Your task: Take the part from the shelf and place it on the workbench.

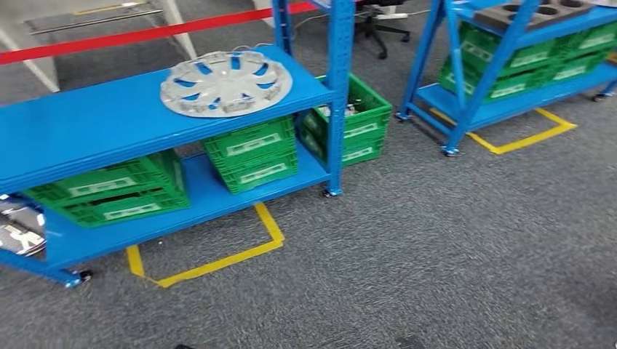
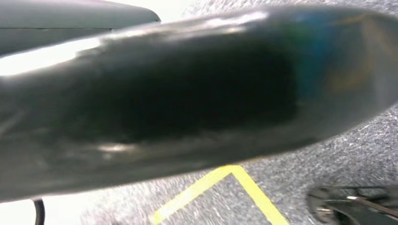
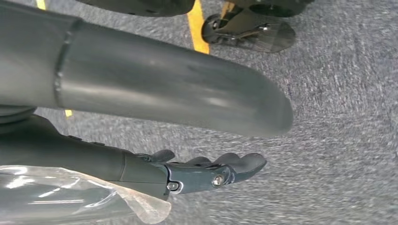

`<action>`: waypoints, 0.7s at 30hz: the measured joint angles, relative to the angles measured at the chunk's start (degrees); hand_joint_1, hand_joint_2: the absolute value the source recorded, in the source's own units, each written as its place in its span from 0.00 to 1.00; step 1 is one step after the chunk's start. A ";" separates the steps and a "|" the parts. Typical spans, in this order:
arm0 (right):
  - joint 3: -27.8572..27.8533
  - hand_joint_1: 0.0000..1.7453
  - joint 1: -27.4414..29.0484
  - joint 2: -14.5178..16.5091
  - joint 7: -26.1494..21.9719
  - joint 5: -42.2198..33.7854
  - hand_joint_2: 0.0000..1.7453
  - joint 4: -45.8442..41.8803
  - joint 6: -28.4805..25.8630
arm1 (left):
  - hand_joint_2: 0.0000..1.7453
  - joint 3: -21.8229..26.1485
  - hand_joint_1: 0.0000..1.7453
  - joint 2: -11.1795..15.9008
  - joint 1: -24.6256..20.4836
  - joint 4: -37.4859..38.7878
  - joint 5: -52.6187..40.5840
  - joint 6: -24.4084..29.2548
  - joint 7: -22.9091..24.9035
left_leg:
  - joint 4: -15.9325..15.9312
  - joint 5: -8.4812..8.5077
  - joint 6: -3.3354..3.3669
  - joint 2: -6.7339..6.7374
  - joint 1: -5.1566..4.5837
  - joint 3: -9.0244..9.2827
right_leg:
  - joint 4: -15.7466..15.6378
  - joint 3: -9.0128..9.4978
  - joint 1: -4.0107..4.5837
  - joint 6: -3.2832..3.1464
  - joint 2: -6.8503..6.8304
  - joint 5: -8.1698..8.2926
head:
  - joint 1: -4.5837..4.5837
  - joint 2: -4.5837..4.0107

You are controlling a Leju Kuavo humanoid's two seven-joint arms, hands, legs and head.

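Observation:
The part, a round silver wheel cover (image 1: 225, 83) with several spokes, lies flat on the upper board of the blue shelf (image 1: 87, 127), near its right post. My left hand (image 2: 187, 93) hangs over the grey carpet as a large blurred grey shape close to the lens, and its fingers are hidden. My right hand (image 3: 206, 173) also hangs over the carpet. Its thick grey thumb (image 3: 164, 89) and dark fingers (image 3: 234, 164) are stretched out with nothing between them.
Green crates (image 1: 251, 153) stand on the shelf's lower board. A second blue rack (image 1: 509, 65) with more green crates stands at the right. Yellow tape (image 1: 218, 262) marks the carpet by the shelf feet. An office chair (image 1: 382, 22) stands behind.

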 joint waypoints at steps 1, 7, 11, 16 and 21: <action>-0.05 0.00 0.07 -0.01 0.02 0.03 0.00 0.00 -0.01 | 0.00 0.00 0.00 -0.03 -0.02 0.00 -0.12 0.05 0.02 | 3.02 -1.02 -0.13 0.31 0.12 -1.42 | 0.02 0.08 0.07 -0.07 -0.99 -0.12 | 0.02 0.00; -0.15 0.00 -0.06 -0.02 0.02 0.24 0.00 0.00 -0.27 | 0.00 0.00 0.00 -0.08 0.30 0.00 -0.44 0.11 0.18 | 1.35 1.85 -0.12 0.74 0.27 -0.38 | 0.04 0.48 0.15 0.01 -3.40 -0.50 | -0.03 0.00; -0.16 0.00 -0.37 -0.01 -0.04 0.49 0.00 -0.02 -0.58 | 0.00 0.01 0.00 -0.03 0.23 0.00 -0.87 0.13 0.20 | -8.98 5.64 1.15 2.63 -0.24 4.80 | 0.02 1.29 0.35 1.12 -4.92 -1.37 | 0.12 0.00; -0.34 0.00 -0.47 0.01 -0.71 0.41 0.00 -0.07 -0.98 | 0.00 0.00 0.00 -0.04 -0.07 0.00 -1.17 0.19 0.20 | -12.30 6.20 3.07 0.18 -0.23 6.11 | 13.63 -5.15 0.32 2.69 -0.41 -8.36 | 0.75 0.01; -0.70 0.00 -0.28 0.01 -1.02 0.34 0.00 -0.05 -1.08 | 0.00 0.00 0.00 -0.08 -0.08 0.00 -1.12 0.18 0.20 | -12.00 6.01 2.77 -3.90 -0.24 6.34 | 6.17 -3.60 0.08 2.40 2.22 -1.10 | 0.75 0.01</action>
